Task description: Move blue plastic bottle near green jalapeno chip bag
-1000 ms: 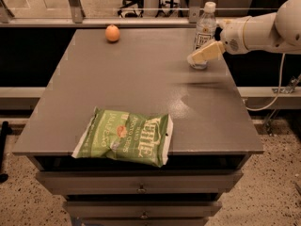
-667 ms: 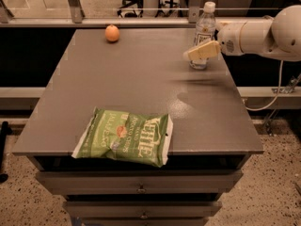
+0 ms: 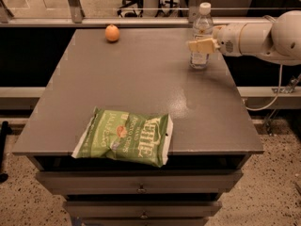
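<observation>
Gripper [image 3: 202, 45] sits at mid-body of blue plastic bottle [image 3: 199, 60]; closure cannot be told. Green jalapeno chip bag [image 3: 124, 136] lies well apart from the jaws. Transfer not yet done.

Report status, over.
Tool at the blue plastic bottle, mid-height, back right of table. Bottle upright, far from green jalapeno chip bag at front edge. Nothing between them; orange fruit back left.
</observation>
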Motion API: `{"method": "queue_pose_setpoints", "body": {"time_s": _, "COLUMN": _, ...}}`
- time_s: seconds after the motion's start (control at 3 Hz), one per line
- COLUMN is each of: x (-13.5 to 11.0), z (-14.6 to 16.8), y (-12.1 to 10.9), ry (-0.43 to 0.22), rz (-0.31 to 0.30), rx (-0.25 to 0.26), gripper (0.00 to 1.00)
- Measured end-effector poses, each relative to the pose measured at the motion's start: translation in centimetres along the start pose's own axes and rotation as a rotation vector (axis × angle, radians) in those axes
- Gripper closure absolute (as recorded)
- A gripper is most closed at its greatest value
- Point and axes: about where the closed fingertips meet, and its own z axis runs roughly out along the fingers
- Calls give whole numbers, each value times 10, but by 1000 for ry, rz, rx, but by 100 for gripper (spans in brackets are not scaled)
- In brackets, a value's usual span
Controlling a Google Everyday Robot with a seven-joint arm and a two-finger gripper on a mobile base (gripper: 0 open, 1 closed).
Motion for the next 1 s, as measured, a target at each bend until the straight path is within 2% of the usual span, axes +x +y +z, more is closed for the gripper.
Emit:
{"method": "queue_pose_setpoints", "body": {"time_s": 0.33, "x": -11, "z": -8, "y": 6, "ry": 4, "rz": -5, "rx": -17, "gripper": 73}}
{"method": "queue_pose_setpoints", "body": {"time_s": 0.67, "x": -35, "z": -32, "y": 22, "ry": 9, "rz": -14, "rx": -43, "gripper": 96}}
{"method": "queue_pose_setpoints", "body": {"time_s": 1.0, "x": -42, "z": -35, "y": 28, "ry": 12, "rz": -20, "rx": -58, "gripper": 100}}
